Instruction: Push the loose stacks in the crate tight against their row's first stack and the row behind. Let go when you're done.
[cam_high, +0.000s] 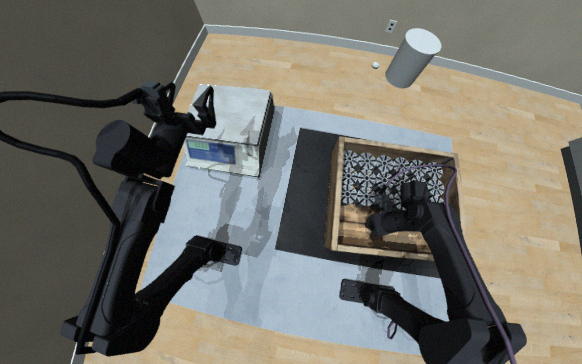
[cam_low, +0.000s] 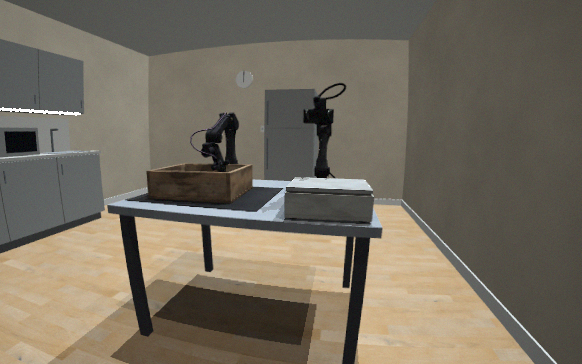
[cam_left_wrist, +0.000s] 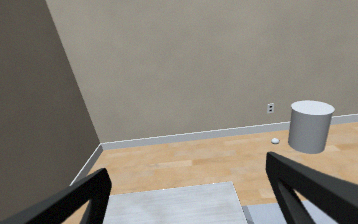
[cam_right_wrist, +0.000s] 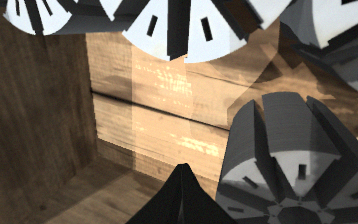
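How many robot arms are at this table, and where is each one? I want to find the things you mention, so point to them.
2. The right arm (cam_high: 450, 270) (cam_low: 230, 142) reaches into the wooden crate (cam_high: 336, 195) (cam_low: 190, 186) (cam_right_wrist: 45, 100); the left arm (cam_high: 140, 210) (cam_low: 322, 150) is raised near the white box (cam_high: 240, 112) (cam_low: 327, 206) (cam_left_wrist: 175, 206).
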